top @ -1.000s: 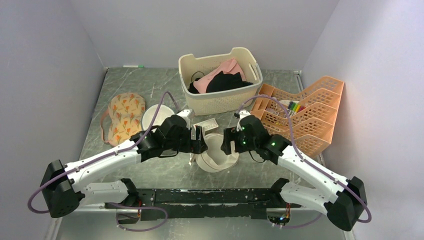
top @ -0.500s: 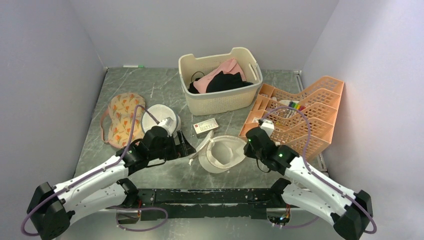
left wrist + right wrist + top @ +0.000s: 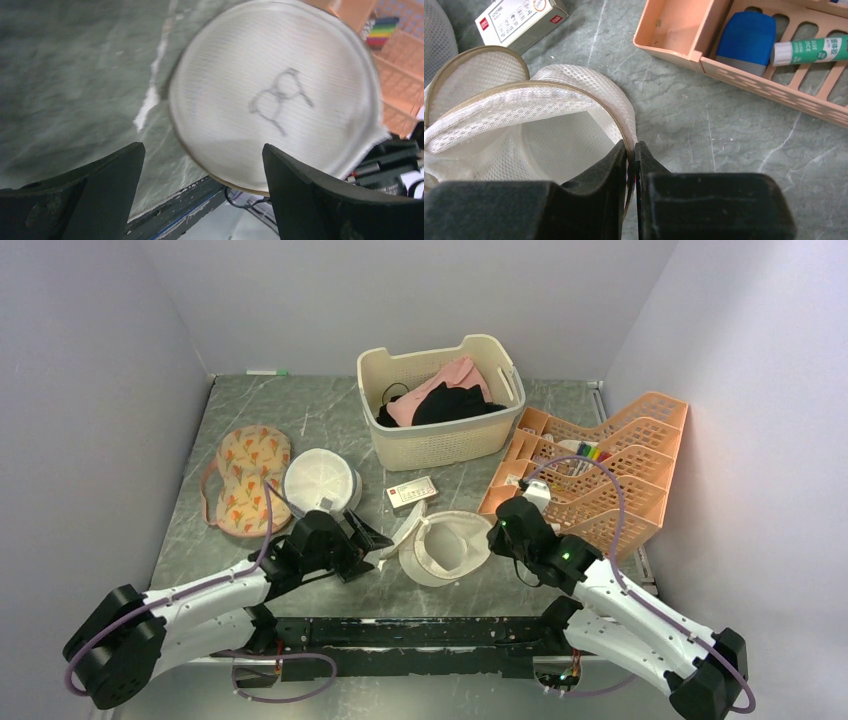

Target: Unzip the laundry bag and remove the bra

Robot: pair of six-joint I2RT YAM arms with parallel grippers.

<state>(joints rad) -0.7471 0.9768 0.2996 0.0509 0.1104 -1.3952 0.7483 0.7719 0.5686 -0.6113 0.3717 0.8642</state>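
Note:
The laundry bag (image 3: 447,546) lies unzipped on the table between the arms, white mesh with a beige rim. Its inside (image 3: 549,145) looks hollow in the right wrist view. My right gripper (image 3: 496,533) is shut on the bag's beige rim (image 3: 631,150) at its right side. My left gripper (image 3: 378,542) hangs open just left of the bag and touches nothing. In the left wrist view the bag's flat face (image 3: 280,95) with the black glasses-like mark fills the space beyond the left gripper (image 3: 200,200). A floral-patterned bra (image 3: 246,478) lies on the table at the far left.
A plain white round mesh bag (image 3: 322,481) sits beside the bra. A small white box (image 3: 411,491) lies behind the laundry bag. A cream basket (image 3: 441,400) of clothes stands at the back. An orange organizer (image 3: 600,475) with pens stands to the right.
The right gripper has moved to the bag's right side and shut on its rim. The left arm has lowered toward the table, still open. The bag still rests in about the same place.

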